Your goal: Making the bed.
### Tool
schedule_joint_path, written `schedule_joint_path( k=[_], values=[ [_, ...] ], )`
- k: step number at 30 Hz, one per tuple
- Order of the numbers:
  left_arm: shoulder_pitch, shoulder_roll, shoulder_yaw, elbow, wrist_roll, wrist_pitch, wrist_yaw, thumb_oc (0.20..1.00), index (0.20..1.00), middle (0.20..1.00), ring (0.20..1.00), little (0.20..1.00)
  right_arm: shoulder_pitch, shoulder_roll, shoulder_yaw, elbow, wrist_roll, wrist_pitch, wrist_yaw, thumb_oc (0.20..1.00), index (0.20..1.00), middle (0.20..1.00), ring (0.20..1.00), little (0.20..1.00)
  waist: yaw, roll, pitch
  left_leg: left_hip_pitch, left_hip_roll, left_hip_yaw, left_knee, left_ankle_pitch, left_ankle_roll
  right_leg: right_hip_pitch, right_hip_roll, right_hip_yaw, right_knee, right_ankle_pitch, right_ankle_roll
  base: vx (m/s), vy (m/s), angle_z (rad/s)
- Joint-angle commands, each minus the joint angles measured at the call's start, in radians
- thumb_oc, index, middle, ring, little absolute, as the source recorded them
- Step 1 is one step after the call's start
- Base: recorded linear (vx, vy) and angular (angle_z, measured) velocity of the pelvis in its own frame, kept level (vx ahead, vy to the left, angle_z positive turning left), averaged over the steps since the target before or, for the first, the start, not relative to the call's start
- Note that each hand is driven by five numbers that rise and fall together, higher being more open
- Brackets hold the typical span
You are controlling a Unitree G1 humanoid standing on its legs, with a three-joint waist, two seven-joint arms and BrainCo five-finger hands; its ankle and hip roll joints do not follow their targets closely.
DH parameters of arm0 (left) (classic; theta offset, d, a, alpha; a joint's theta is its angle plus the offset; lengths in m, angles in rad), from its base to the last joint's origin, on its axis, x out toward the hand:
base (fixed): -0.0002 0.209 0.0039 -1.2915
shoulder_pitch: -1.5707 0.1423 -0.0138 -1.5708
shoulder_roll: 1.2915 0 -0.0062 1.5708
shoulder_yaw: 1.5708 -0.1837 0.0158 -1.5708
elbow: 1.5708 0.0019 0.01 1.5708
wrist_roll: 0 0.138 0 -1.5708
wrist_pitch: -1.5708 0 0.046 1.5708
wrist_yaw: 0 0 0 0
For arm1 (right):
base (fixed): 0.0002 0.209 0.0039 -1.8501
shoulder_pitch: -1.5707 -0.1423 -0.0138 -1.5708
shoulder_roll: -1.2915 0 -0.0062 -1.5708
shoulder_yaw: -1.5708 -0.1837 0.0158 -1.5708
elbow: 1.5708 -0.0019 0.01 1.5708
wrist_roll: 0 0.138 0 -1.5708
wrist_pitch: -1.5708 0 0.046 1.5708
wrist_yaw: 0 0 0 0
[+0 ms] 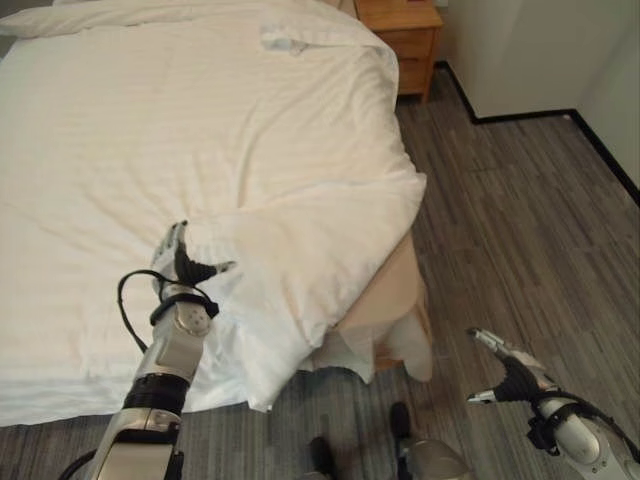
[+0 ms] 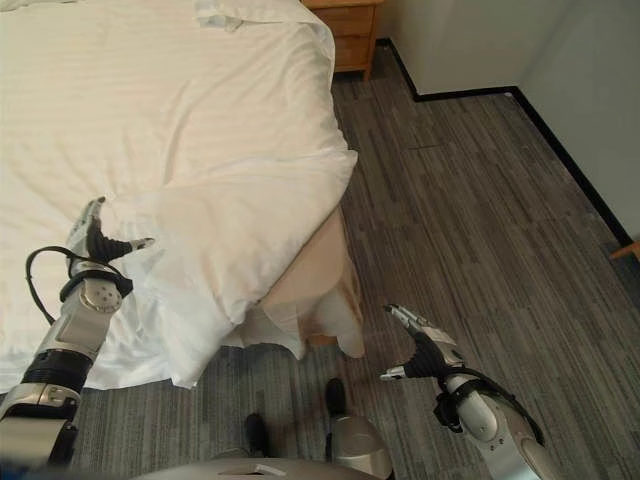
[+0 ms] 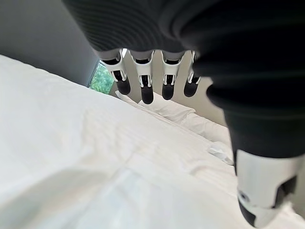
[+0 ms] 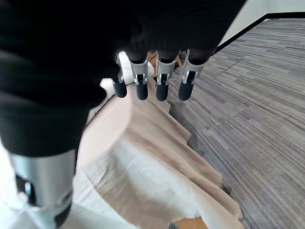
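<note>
A rumpled white duvet (image 1: 200, 150) with faint woven stripes covers the bed, its corner folded back off a beige mattress (image 1: 385, 300). The left hand (image 1: 178, 262) hovers there, fingers spread. The right hand (image 1: 510, 372) hangs open over grey plank-patterned floor (image 1: 520, 220).

The left hand (image 1: 178, 262) is a slim silver-metal hand. Its fingers (image 3: 143, 83) end in rounded, glossy black tips, each seated in a white-and-silver sleeve, and its thumb (image 3: 263, 188) is a thicker pale-grey cylinder with a dark slot and a black tip. A matte black ribbed cover (image 3: 143, 24) wraps the palm side and the base of the thumb. The left forearm (image 1: 168, 360) is a silver-grey segmented tube with a black band. The right hand (image 1: 510, 372) has the same build, on a rounded silver-grey right forearm (image 1: 585, 440).
</note>
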Motion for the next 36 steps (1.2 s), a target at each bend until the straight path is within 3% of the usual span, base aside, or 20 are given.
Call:
schedule_joint_path(
  k=[1,5,11,12,14,15,19,20,23,29,30,34,36],
  values=[
    [-0.123,0.073,-0.040,0.109,0.025,0.015,0.039,1.000,1.000,1.000,1.000,1.000,-0.008,-0.040,0.030,-0.049,0.008,-0.035,-0.026,1.000,1.000,1.000,1.000,1.000,-0.006,-0.030,-0.025,-0.051,0.024,-0.006,0.011,0.020,-0.037,-0.013,-0.098,0.005,0.017,-0.047,0.111,-0.09,-0.014,-0.17],
    [-0.235,0.077,-0.135,0.282,0.050,0.035,0.033,1.000,1.000,1.000,1.000,1.000,-0.035,-0.059,0.056,-0.060,0.020,-0.044,-0.036,1.000,1.000,1.000,1.000,1.000,-0.018,-0.038,-0.001,-0.112,0.026,-0.015,0.011,0.038,-0.040,-0.076,-0.097,0.006,0.017,-0.029,0.113,-0.06,-0.008,-0.07],
    [-0.313,-0.061,-0.241,0.464,0.017,0.014,0.018,1.000,1.000,1.000,1.000,1.000,-0.094,-0.097,0.124,-0.053,0.026,-0.057,-0.050,1.000,1.000,1.000,1.000,1.000,-0.033,-0.035,0.048,-0.180,0.014,-0.017,0.011,0.049,-0.039,-0.144,-0.106,0.010,0.017,-0.013,0.118,-0.03,-0.009,0.02],
    [-0.314,-0.061,-0.242,0.465,0.017,0.013,0.018,0.576,0.576,0.576,0.576,0.576,-0.095,-0.097,0.124,-0.053,0.026,-0.058,-0.051,1.000,1.000,1.000,1.000,1.000,-0.033,-0.034,0.047,-0.182,0.014,-0.017,0.011,0.049,-0.039,-0.146,-0.106,0.011,0.017,-0.013,0.118,-0.05,-0.009,0.06],
    [-0.326,-0.073,-0.261,0.469,0.019,0.007,0.013,0.382,0.382,0.382,0.382,0.382,-0.114,-0.099,0.144,-0.039,0.010,-0.056,-0.059,1.000,1.000,1.000,1.000,1.000,-0.035,-0.032,0.047,-0.189,0.014,-0.012,0.011,0.047,-0.039,-0.157,-0.104,0.016,0.017,-0.010,0.120,0.01,-0.009,-0.02],
    [-0.330,-0.080,-0.266,0.453,0.014,0.002,0.016,0.200,0.200,0.200,0.200,0.200,-0.119,-0.099,0.148,-0.039,0.010,-0.059,-0.059,1.000,1.000,1.000,1.000,1.000,-0.035,-0.029,0.046,-0.185,0.014,-0.011,0.011,0.045,-0.038,-0.156,-0.104,0.019,0.017,-0.011,0.120,0.04,-0.004,-0.06],
    [-0.274,-0.158,-0.224,0.316,-0.110,-0.051,0.039,0.200,0.200,0.200,0.200,0.200,-0.102,-0.092,0.141,-0.049,0.018,-0.069,-0.056,1.000,1.000,1.000,1.000,1.000,-0.028,-0.020,0.048,-0.143,0.010,-0.009,0.011,0.039,-0.035,-0.111,-0.107,0.017,0.017,-0.026,0.114,0.04,-0.009,-0.02],
    [-0.212,-0.227,-0.206,0.212,-0.175,-0.091,0.046,0.200,0.200,0.200,0.200,0.200,-0.087,-0.080,0.144,-0.032,0.004,-0.062,-0.059,1.000,1.000,1.000,1.000,1.000,-0.024,-0.016,0.040,-0.107,0.010,-0.010,0.011,0.028,-0.034,-0.070,-0.108,0.013,0.017,-0.040,0.111,0.05,-0.026,0.01],
    [-0.108,-0.303,-0.215,0.002,-0.241,-0.144,0.037,0.200,0.200,0.200,0.200,0.200,-0.071,-0.045,0.161,0.045,-0.031,-0.045,-0.079,1.000,1.000,1.000,1.000,1.000,-0.013,-0.014,0.016,-0.064,0.005,-0.023,0.011,0.021,-0.028,-0.016,-0.111,0.000,0.017,-0.050,0.107,0.06,-0.034,0.10],
    [0.095,-0.390,-0.353,-0.330,-0.313,-0.206,-0.119,0.200,0.200,0.200,0.200,0.200,-0.160,0.104,0.184,0.513,-0.023,0.033,-0.170,1.000,1.000,1.000,1.000,1.000,0.023,-0.020,-0.023,0.012,-0.006,-0.037,0.011,-0.001,-0.009,0.070,-0.123,-0.009,0.017,-0.062,0.106,0.01,0.004,0.12],
    [0.095,-0.389,-0.353,-0.331,-0.313,-0.206,-0.119,0.200,0.200,0.200,0.200,0.200,-0.162,0.106,0.185,0.516,-0.023,0.031,-0.172,1.000,1.000,1.000,1.000,1.000,0.023,-0.022,-0.024,0.009,-0.006,-0.037,0.011,0.002,-0.009,0.067,-0.124,-0.008,0.017,-0.059,0.105,-0.04,0.031,0.07],
    [0.192,-0.391,-0.482,-0.398,-0.380,-0.222,-0.273,0.200,0.200,0.200,0.200,0.200,-0.211,0.214,0.173,0.936,0.026,0.096,-0.236,1.000,1.000,1.000,1.000,1.000,0.032,-0.028,-0.043,0.053,-0.012,-0.033,0.011,-0.013,0.003,0.104,-0.129,0.002,0.017,-0.060,0.107,-0.04,0.027,0.00],
    [0.199,-0.388,-0.507,-0.404,-0.386,-0.223,-0.300,0.200,0.200,0.200,0.200,0.200,-0.215,0.242,0.152,1.012,0.060,0.105,-0.245,1.000,1.000,1.000,1.000,1.000,0.032,-0.031,-0.044,0.063,-0.012,-0.030,0.011,-0.017,0.005,0.112,-0.131,0.007,0.017,-0.060,0.108,-0.04,0.019,-0.03]
  ],
)
